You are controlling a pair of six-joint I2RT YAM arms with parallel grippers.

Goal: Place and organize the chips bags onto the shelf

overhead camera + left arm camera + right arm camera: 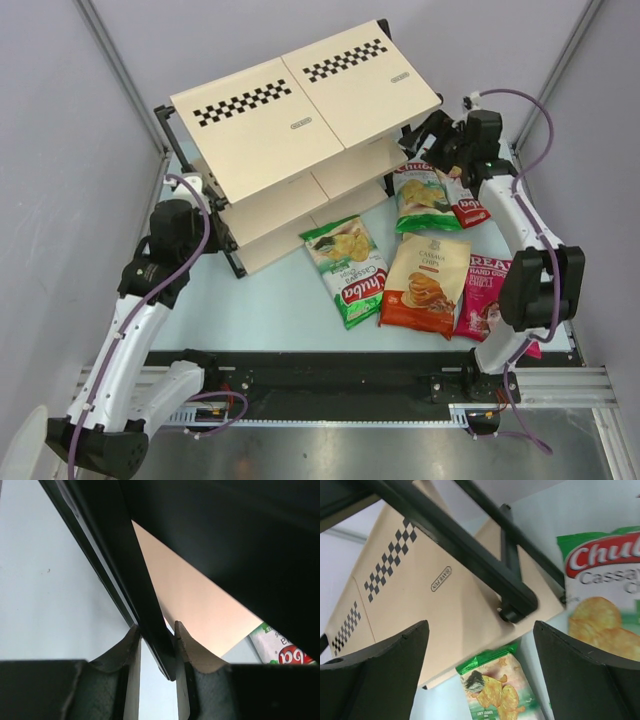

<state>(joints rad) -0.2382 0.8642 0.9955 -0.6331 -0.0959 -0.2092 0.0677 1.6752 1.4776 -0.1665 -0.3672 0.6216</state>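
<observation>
Dark fingers (131,647) of the left claw (156,630) fill the bottom of the left wrist view. They press on both sides of a black frame tube (150,605), so this claw is clamped on the shelf (300,110) at its left end. From above, the shelf stands askew on the far left part of the pale blue surface (270,300), its beige boards showing black-and-white checkered strips. The right claw (432,135) hangs at the shelf's right end, just beside the frame. Its 2 fingers (385,675) are spread wide apart and hold nothing. All 5 chips bags lie flat on the surface, in front of and to the right of the shelf. 1 green-and-white Chuba bag (350,270) lies near the lowest board's front edge. The second Chuba bag (425,198) lies farther back, below the right claw, with the red-and-white bag (468,205) touching its right side. The orange cassava bag (427,285) sits between the nearer Chuba bag and the magenta bag (487,295), overlapping the magenta bag's left edge. The right arm (535,285) hides part of the magenta bag.
</observation>
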